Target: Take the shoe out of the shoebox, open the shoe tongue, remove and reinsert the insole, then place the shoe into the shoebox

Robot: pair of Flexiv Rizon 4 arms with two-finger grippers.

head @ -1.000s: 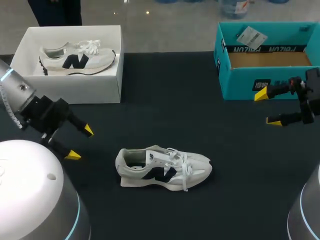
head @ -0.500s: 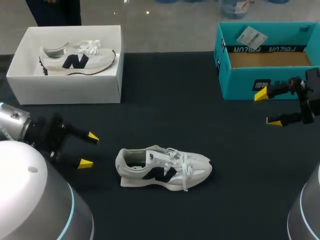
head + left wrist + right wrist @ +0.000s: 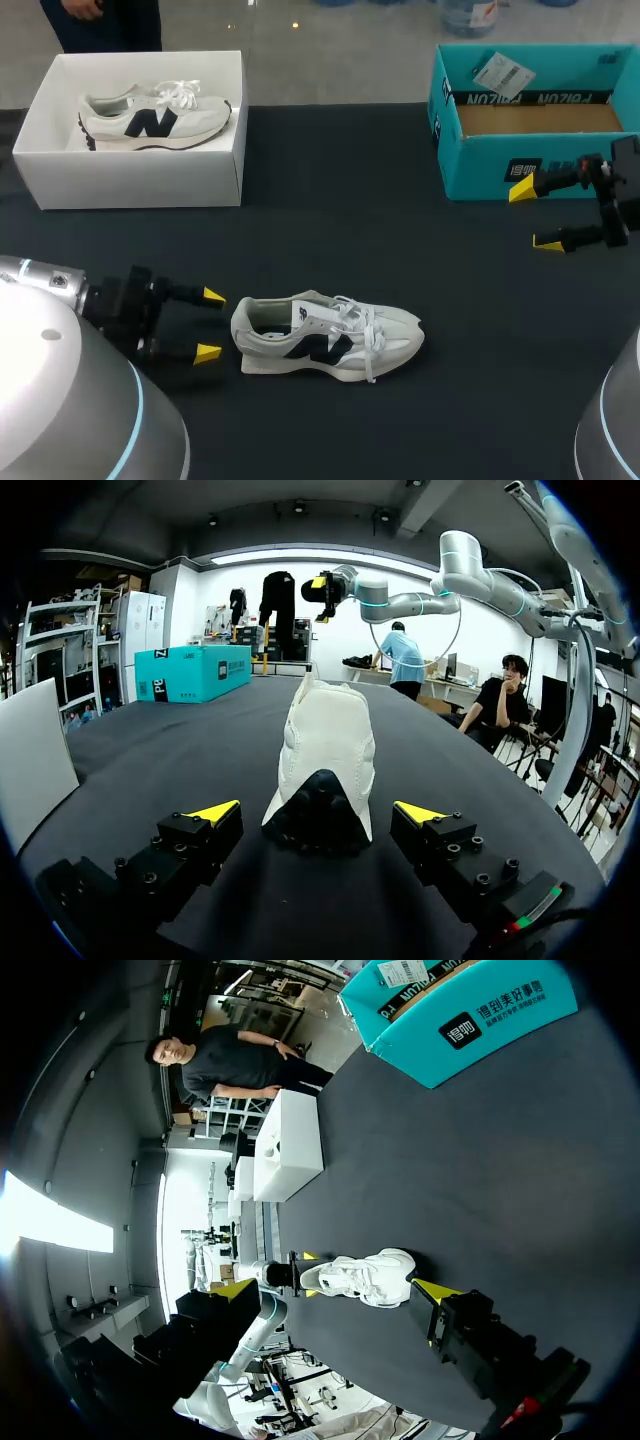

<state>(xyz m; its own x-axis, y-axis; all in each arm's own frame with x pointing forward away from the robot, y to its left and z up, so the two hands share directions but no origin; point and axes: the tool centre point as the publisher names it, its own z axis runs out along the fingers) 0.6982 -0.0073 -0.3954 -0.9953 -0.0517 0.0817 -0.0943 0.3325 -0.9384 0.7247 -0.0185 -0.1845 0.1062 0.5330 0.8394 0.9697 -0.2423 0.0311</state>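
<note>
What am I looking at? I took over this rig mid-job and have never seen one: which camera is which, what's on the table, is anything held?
Two robot arms work at a black table, each ending in a two-fingered gripper with yellow tips. The head view looks down from above and behind. The two round pictures come from cameras on the wrists, looking along the fingers. A white shoe stands on its sole mid-table. At the back are a white box holding a second shoe and an open teal box. The left gripper is open at the white shoe's heel, not touching it. The right gripper is open in front of the teal box. Neither holds anything.
</note>
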